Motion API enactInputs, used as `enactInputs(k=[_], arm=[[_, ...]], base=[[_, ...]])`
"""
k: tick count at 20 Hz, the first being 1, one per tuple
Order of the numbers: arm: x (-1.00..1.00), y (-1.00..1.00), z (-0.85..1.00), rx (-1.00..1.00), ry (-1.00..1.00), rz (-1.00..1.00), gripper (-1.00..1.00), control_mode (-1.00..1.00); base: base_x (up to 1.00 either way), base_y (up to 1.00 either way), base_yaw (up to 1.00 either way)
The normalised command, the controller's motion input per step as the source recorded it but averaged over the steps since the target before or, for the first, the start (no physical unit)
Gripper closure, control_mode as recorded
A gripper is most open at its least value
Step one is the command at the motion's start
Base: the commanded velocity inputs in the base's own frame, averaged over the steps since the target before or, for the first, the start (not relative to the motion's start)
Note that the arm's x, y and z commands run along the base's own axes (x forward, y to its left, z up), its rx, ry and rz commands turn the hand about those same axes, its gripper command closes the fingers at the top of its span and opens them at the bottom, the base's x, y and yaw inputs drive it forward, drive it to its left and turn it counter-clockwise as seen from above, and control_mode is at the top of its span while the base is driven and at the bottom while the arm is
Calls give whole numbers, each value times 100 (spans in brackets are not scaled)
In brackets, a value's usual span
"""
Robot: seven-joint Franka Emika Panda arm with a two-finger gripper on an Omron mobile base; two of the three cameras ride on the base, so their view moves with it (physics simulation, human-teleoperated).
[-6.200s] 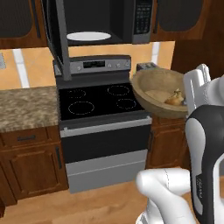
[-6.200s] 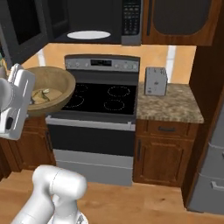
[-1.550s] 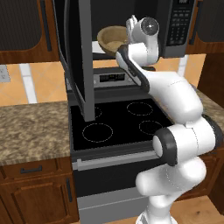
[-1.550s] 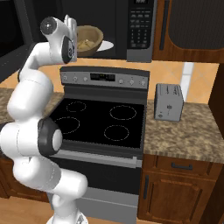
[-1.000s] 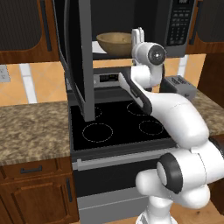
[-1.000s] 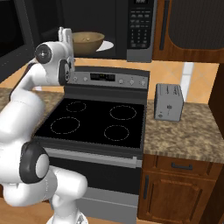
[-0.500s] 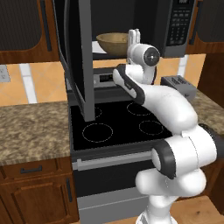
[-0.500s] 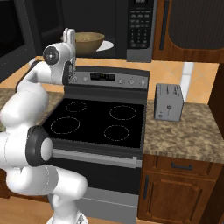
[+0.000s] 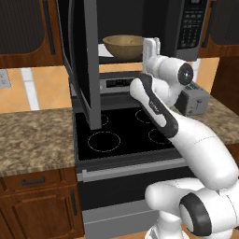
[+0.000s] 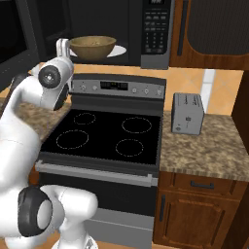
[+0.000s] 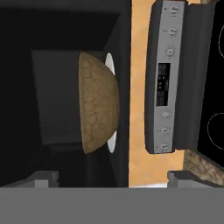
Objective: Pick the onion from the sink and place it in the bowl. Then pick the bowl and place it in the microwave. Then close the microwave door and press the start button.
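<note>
**Desk editor:** What do your cameras show, nearest first?

**Operator:** From my station, the white arm rises over the black stove, its wrist bent upward. I see the tool held just outside the microwave mouth — fingers pointing forward, released and holding nothing, with a gap to the bowl.

**Desk editor:** And either side of the stove?

**Operator:** A speckled stone desk to the left in the left base view; in the right base view a grey toaster stands on the desk right of the stove, well apart from the arm.

**Desk editor:** Farther back?

**Operator:** The microwave door is swung wide open toward me on its left side, hanging over the stove's left burners. Beyond it the tan bowl sits upright on the white turntable plate inside the dark cavity. In the hand view I look at the bowl side-on — I cannot make out the onion. The button panel is on the microwave's right.
</note>
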Motion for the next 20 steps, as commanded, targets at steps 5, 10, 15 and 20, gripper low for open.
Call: enactInputs(k=[5, 10, 15, 20], arm=[[-100, 0, 9, -6, 4, 32, -100, -100], [-100, 0, 21, 0, 1, 35, -100, -100], [-100, 3, 19, 0, 0, 28, -100, -100], [-100, 21, 7, 0, 0, 14, -100, -100]], base=[[0, 0, 0], [0, 0, 0], [0, 0, 0], [0, 0, 0]])
